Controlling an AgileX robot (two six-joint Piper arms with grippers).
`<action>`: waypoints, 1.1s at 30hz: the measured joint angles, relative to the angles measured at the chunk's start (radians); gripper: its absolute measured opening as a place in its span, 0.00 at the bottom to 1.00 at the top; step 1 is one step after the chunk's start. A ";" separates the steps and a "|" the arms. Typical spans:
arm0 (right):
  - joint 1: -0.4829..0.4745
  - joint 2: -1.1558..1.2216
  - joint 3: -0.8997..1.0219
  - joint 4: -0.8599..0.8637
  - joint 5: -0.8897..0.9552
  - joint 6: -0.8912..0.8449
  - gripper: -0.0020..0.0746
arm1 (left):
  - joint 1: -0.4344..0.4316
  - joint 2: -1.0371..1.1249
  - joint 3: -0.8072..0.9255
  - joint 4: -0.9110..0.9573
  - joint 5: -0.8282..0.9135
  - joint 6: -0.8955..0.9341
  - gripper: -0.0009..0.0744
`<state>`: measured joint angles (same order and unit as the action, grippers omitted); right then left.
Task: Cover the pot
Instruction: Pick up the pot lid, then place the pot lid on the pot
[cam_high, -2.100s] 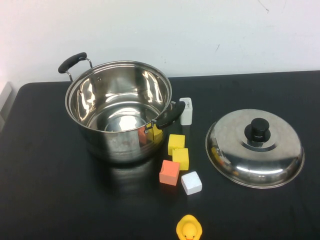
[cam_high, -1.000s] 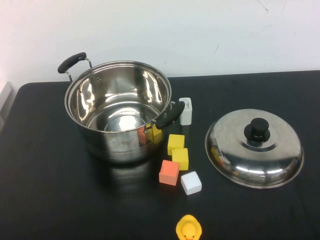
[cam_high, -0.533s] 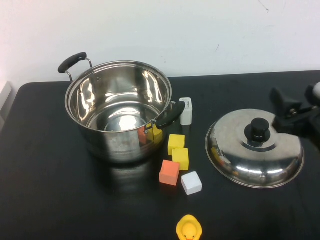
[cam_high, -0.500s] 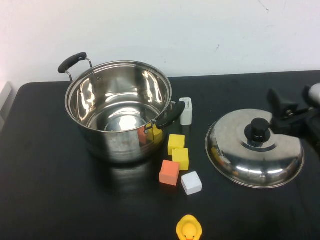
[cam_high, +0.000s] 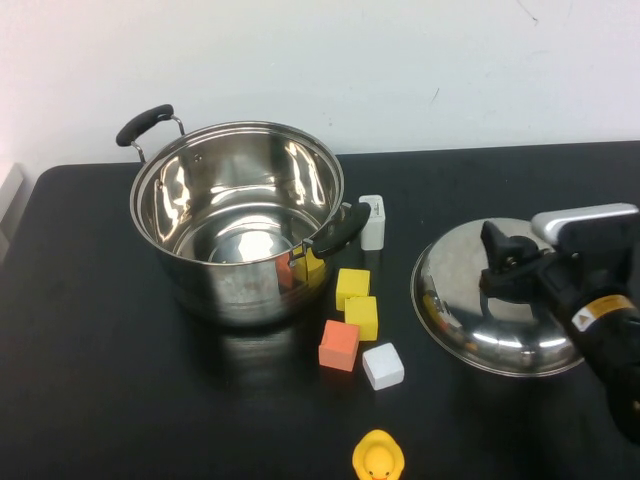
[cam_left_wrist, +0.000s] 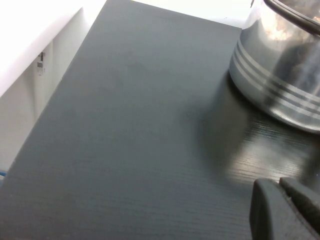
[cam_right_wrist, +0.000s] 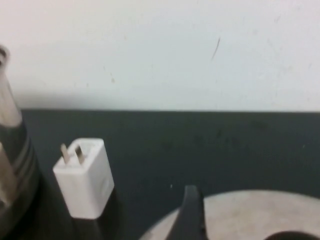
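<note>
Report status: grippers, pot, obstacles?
Right gripper open over lid knob. Left gripper parked beside pot, shut. Pot uncovered. Blocks between pot and lid.

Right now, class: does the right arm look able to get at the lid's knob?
Probably yes: the right gripper hangs right over the lid where its knob sits, nothing between. The left gripper stays beside the pot.

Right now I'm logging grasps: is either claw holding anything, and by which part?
Nothing is visibly held. The right claw hangs over the lid at its knob, grip unclear. The left claw sits beside the pot.
</note>
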<state>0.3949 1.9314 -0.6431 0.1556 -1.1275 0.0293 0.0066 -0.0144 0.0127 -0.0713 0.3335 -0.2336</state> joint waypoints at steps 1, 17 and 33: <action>0.000 0.021 -0.014 0.000 -0.001 0.000 0.78 | 0.000 0.000 0.000 0.000 0.000 0.000 0.01; 0.001 0.121 -0.058 0.000 -0.004 -0.029 0.47 | 0.000 0.000 0.000 0.000 0.000 0.000 0.01; 0.001 -0.411 -0.026 -0.039 0.463 -0.029 0.47 | 0.000 0.000 0.000 0.000 0.000 0.005 0.01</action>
<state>0.3963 1.5205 -0.6692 0.1167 -0.6646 0.0000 0.0066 -0.0144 0.0127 -0.0713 0.3335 -0.2284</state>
